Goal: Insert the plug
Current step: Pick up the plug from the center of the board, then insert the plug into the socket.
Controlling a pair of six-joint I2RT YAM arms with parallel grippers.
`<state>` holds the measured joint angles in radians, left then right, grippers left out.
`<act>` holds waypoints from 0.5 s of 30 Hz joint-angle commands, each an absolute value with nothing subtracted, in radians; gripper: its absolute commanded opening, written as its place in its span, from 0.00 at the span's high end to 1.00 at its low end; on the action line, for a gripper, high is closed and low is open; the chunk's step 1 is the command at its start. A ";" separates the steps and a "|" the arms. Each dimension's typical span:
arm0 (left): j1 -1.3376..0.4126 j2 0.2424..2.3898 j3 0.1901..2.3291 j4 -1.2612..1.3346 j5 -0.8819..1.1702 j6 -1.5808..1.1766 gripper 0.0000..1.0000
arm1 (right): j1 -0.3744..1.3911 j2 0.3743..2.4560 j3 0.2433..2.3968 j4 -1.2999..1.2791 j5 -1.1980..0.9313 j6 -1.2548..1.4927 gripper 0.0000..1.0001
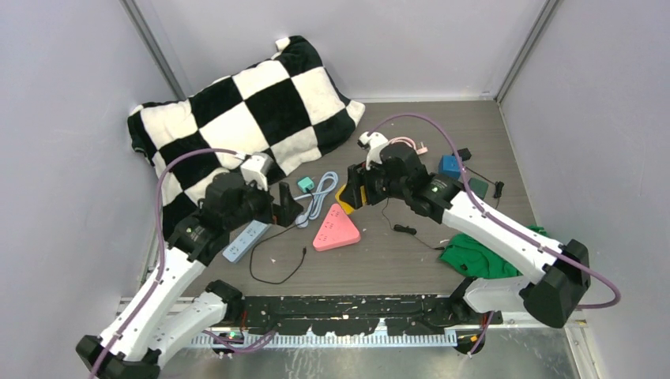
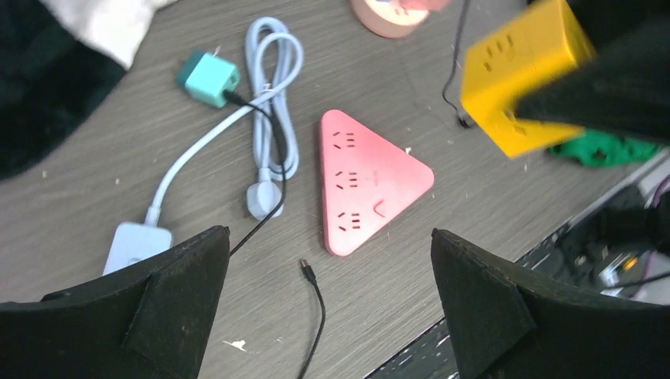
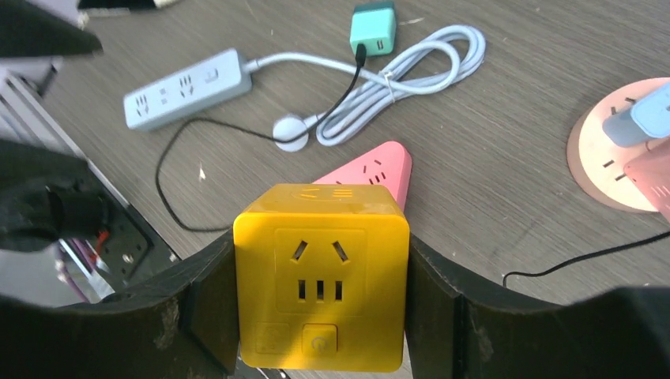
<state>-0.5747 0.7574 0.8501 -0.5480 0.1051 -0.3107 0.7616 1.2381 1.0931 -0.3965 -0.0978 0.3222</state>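
The right end effector (image 3: 320, 304) is clamping the yellow socket cube (image 3: 321, 237) by its two sides and holding it lifted off the surface (image 3: 513, 158). The slotted face is pointing outward (presumably so a plug can be pushed in while the cube is braced in mid-air). The left end effector (image 2: 330, 260) is hanging with its fingers spread wide and nothing between them, over the pink triangular strip (image 2: 367, 178) at the centre of its view. The plug (image 2: 265, 201) is lying flat on the surface just left of that strip, at the end of its bundled pale cable, ungrasped. A thin black cord (image 2: 278, 150) from the teal charger (image 2: 208, 79) at upper left is running right alongside it, so a careless pinch could be catching both. Picking up the plug looks like the next job.
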 commanded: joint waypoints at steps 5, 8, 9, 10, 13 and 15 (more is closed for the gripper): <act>-0.276 0.793 0.802 -0.477 0.406 -0.538 0.00 | 0.756 1.428 1.312 -0.549 -0.229 0.087 0.74; -0.269 0.803 0.785 -0.485 0.345 -0.542 0.00 | 0.756 1.528 1.396 -0.637 -0.262 0.047 0.74; -0.268 0.799 0.778 -0.491 0.318 -0.531 0.00 | 0.756 1.556 1.412 -0.651 -0.279 0.039 0.74; -0.268 0.790 0.768 -0.493 0.291 -0.514 0.00 | 0.757 1.579 1.422 -0.658 -0.293 0.032 0.74; -0.267 0.745 0.738 -0.517 0.183 -0.480 0.00 | 0.753 1.639 1.438 -0.662 -0.316 0.007 0.74; -0.267 0.710 0.740 -0.541 0.148 -0.462 0.00 | 0.750 1.684 1.465 -0.687 -0.322 -0.020 0.74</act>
